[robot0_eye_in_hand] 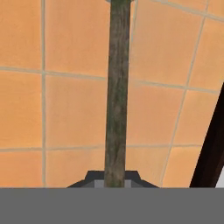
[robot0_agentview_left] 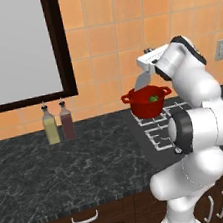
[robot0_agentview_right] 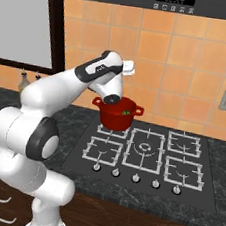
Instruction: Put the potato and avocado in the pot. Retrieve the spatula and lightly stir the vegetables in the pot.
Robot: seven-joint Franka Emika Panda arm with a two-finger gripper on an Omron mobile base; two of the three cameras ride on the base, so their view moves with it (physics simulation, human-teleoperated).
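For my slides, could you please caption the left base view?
The claw, shut on the spatula, holds its blade over the red pot containing the avocado.

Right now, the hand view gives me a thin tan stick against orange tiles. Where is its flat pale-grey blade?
Observer: The spatula points blade down, just over the round glossy red pot, near its rim.
Operator: Is anything inside the pot?
Observer: Yes, a small round green avocado lies in it.
Operator: Where does the pot stand?
Observer: On the rear left burner of the hob.
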